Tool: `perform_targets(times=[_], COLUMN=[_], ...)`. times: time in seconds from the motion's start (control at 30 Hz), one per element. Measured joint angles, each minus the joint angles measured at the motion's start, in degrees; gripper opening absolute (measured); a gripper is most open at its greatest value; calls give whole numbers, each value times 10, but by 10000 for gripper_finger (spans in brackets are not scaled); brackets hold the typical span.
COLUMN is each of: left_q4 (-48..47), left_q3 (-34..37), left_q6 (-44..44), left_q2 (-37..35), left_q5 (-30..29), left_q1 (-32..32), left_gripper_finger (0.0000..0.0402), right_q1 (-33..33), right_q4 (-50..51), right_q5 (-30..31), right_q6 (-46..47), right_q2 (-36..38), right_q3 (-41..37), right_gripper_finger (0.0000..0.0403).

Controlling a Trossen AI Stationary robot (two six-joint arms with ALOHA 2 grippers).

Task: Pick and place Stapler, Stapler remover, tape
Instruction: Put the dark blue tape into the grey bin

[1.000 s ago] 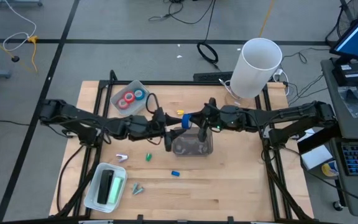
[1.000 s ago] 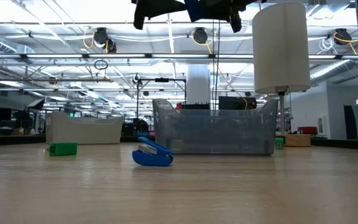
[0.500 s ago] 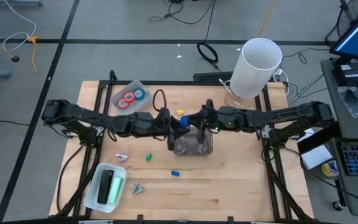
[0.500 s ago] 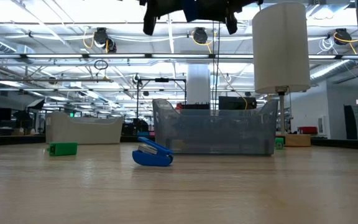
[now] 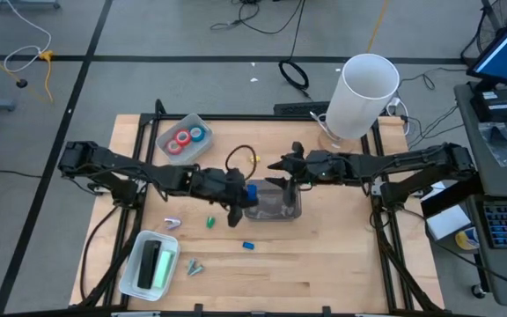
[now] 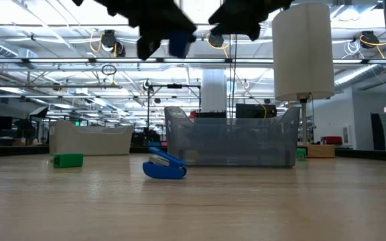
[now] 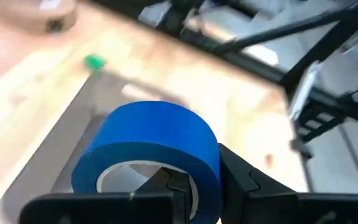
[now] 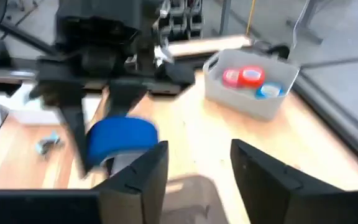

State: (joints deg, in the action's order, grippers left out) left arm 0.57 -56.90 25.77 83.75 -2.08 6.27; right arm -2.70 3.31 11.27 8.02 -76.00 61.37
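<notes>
A blue tape roll (image 7: 151,146) hangs in the air by the left wall of the clear bin (image 5: 275,207). My left gripper (image 5: 246,195) is shut on the roll. My right gripper (image 8: 197,168) stands open just to the roll's right, above the bin's far side, with nothing between its fingers. In the low view the roll (image 6: 177,41) shows high above the table under my left gripper. A blue staple remover (image 6: 164,166) lies on the table in front of the bin. The stapler (image 5: 152,262) lies in a tray at the near left. My left gripper holds the roll by its ring wall (image 7: 207,165). One finger (image 7: 166,182) is inside the open centre and the other finger (image 7: 244,180) is outside. The fingers come from the table's left, slanting a little downward. The roll is lifted clear, its hole facing roughly sideways.
A white tray (image 5: 186,138) with red and blue tape rolls stands at the far left. A tall white cylinder (image 5: 365,92) stands at the far right corner. Small green (image 5: 209,222) and other loose pieces lie on the wood in front of the bin.
My right gripper has opened and let go of the blue tape roll. My left gripper has shut on it, tipped downward, and carried it a little down and toward the table's near-left, away from my right gripper.
</notes>
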Motion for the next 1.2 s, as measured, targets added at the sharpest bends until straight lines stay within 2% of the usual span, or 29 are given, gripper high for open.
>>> perform_targets(times=[0.1, 0.23, 0.43, 0.63, 1.07, 1.2], left_q4=[-62, -138, -218, -288, -359, -374], left_q3=[-2, 0, -1, -1, -1, -1], left_q6=[25, 42, 29, 25, -72, -97], left_q2=[-3, -1, -2, -2, -2, -2], left_q5=[-10, -33, -67, -85, -84, -57], left_q1=[-12, -32, -103, -208, -472, -528], left_gripper_finger=[41, 41, 41, 41, 41, 41], right_q1=[-2, -4, -4, -4, -4, -3], right_q4=[68, 110, 125, 124, 115, 115], right_q5=[-9, -10, -12, -24, -14, 4], right_q6=[16, 31, 50, 56, 109, 113], right_q2=[6, 15, 18, 19, 19, 19], right_q3=[-2, -1, -1, -1, -1, -1], right_gripper_finger=[187, 198, 200, 198, 196, 194])
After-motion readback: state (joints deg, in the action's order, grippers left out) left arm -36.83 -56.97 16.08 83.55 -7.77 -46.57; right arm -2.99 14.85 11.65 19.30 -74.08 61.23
